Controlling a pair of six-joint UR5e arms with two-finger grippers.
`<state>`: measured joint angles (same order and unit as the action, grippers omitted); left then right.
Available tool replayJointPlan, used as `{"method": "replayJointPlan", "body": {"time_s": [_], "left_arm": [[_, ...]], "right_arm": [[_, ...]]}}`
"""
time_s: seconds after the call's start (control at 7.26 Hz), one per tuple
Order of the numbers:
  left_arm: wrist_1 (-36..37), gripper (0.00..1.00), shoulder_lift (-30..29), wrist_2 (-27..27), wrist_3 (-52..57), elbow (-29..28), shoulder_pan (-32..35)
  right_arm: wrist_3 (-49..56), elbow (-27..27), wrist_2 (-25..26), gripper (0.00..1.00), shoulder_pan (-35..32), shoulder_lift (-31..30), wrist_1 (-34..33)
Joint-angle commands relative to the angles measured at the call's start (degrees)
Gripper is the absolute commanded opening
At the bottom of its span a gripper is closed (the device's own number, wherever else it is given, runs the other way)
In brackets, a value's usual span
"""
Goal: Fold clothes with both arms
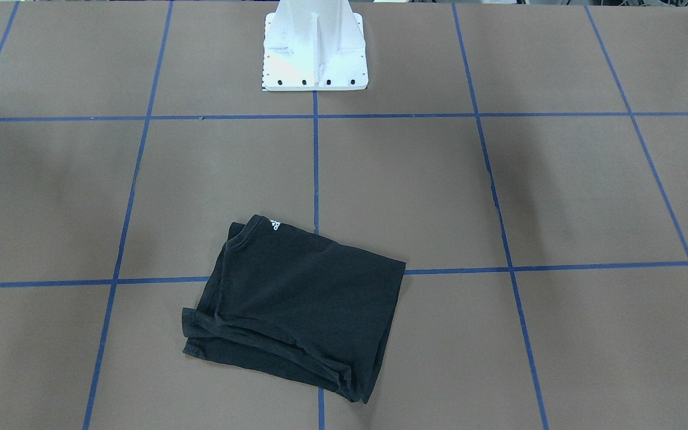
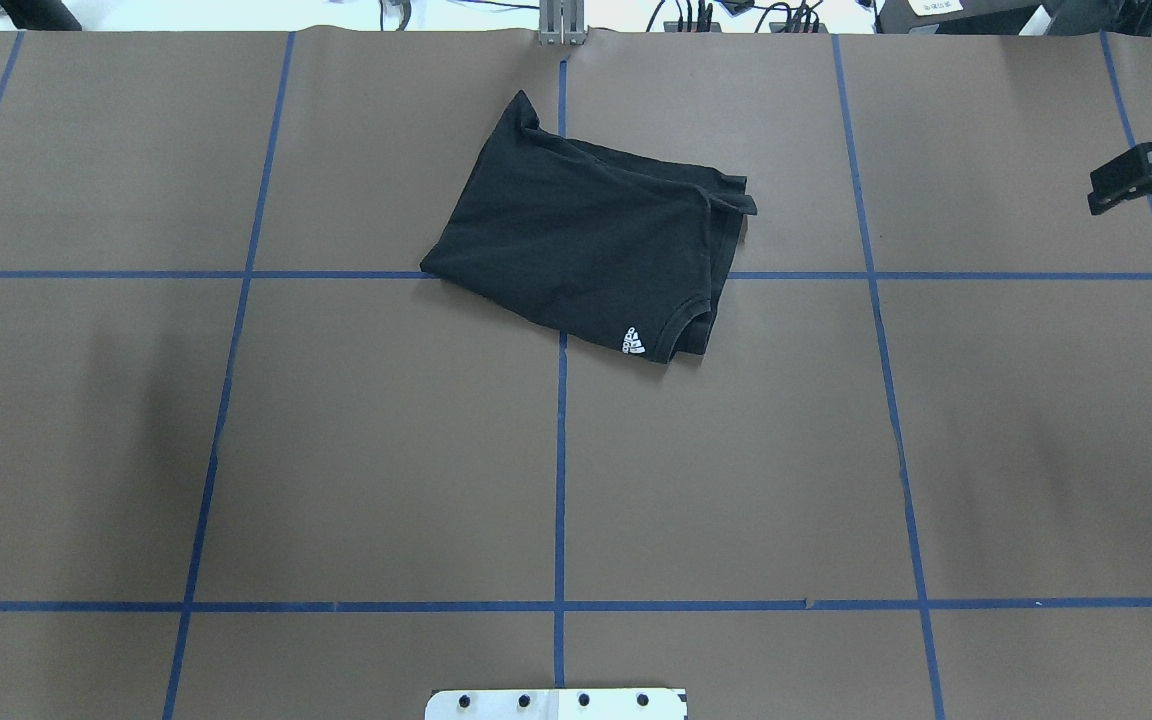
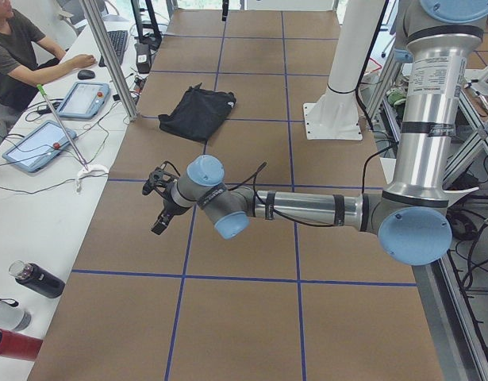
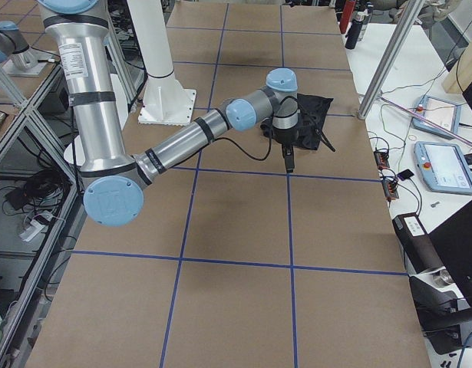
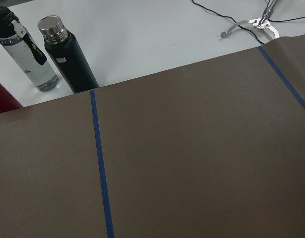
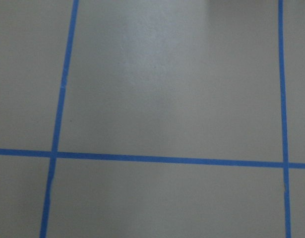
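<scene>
The clothes are a single black T-shirt (image 2: 586, 235), folded into a rough rectangle on the far middle of the table, with a small white neck mark (image 2: 633, 341) facing up. It also shows in the front-facing view, T-shirt (image 1: 296, 304). Nothing touches it. My right gripper (image 2: 1101, 190) hovers at the table's right edge, well away from the shirt, and its jaws stand open. My left gripper (image 3: 160, 214) hangs over the table's left end, seen clearly only from the side. Neither wrist view shows fingers or cloth.
The white pedestal base (image 1: 314, 51) stands at the robot's side of the table. Three bottles (image 5: 68, 59) stand on the white bench past the left end. A person (image 3: 21, 55) sits at that bench, near two tablets (image 3: 37, 147).
</scene>
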<state>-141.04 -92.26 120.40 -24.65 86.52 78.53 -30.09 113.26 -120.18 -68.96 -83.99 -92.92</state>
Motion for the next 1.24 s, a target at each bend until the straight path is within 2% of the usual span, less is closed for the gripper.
{"method": "replayJointPlan", "body": {"time_s": [0.0,0.14,0.28,0.41,0.55,0.69,0.83,0.96,1.1], "left_arm": [[4.2,1.00,2.4,3.5,0.7,0.3,0.6],[6.9,1.00,2.5,3.5,3.8,1.6,0.6],[17.5,1.00,2.4,3.5,10.5,5.7,1.6],[32.2,1.00,2.3,3.3,18.1,11.5,3.3],[43.6,1.00,2.0,3.0,24.3,15.6,3.7],[51.2,1.00,1.4,3.1,28.1,16.1,5.7],[54.2,1.00,0.9,3.9,28.9,14.0,8.5],[54.3,1.00,0.8,8.7,29.1,9.3,10.8],[53.8,1.00,0.8,15.6,29.5,4.4,12.0]], "right_arm": [[0.7,-0.3,-0.5,1.00,-0.9,-5.9,0.5],[2.0,-0.3,-1.3,1.00,-3.0,-7.3,0.4],[6.2,-1.4,-4.6,1.00,-5.5,-7.8,0.3],[10.6,-3.6,-9.4,1.00,-9.4,-8.1,0.3],[15.2,-5.8,-12.9,1.00,-12.1,-9.5,0.4],[20.9,-6.8,-14.6,1.00,-15.0,-10.9,0.2],[22.2,-6.9,-17.2,1.00,-17.2,-12.8,-0.5],[22.2,-7.1,-20.8,1.00,-18.5,-15.3,-0.4],[22.2,-7.3,-21.8,1.00,-19.4,-17.1,-0.3]]}}
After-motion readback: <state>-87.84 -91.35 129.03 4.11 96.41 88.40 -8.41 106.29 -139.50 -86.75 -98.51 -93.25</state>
